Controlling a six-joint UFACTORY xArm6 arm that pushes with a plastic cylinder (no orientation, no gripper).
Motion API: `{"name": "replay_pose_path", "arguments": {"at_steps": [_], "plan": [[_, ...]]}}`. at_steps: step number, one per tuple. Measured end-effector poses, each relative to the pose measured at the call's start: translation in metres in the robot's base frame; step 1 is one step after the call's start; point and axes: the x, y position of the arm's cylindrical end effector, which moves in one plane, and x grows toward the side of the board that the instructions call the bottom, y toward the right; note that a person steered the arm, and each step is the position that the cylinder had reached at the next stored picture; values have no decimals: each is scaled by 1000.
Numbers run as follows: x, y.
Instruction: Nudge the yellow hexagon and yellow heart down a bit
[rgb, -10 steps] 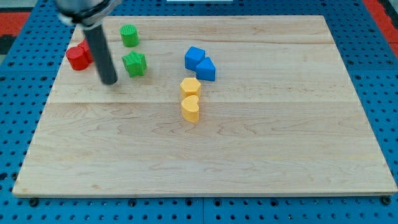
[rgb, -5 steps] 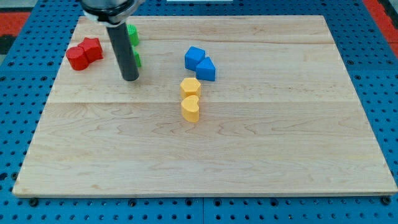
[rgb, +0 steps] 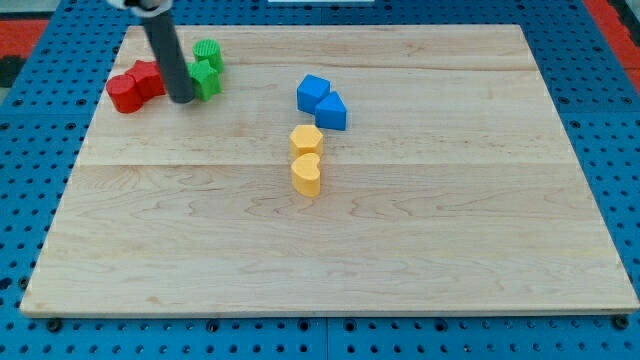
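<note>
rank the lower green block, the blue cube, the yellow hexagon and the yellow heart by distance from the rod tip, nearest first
Measured from my tip, near the view's top left:
1. Lower green block, just right of it.
2. Blue cube, well to the right.
3. Yellow hexagon, right and lower.
4. Yellow heart, directly below the hexagon.

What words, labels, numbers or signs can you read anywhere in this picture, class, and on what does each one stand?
None: there is no writing to read in this view.
The wooden board, the yellow hexagon, the yellow heart, the blue blocks, the green blocks and the red blocks are all plain.
My tip, beside the green blocks, bears no mark.
</note>
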Motion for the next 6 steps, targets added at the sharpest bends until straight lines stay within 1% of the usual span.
{"name": "replay_pose_path", "arguments": {"at_steps": [1, 2, 3, 4, 5, 6], "plan": [[-24, 12], [4, 57], [64, 93], [78, 150], [106, 175], [116, 179]]}}
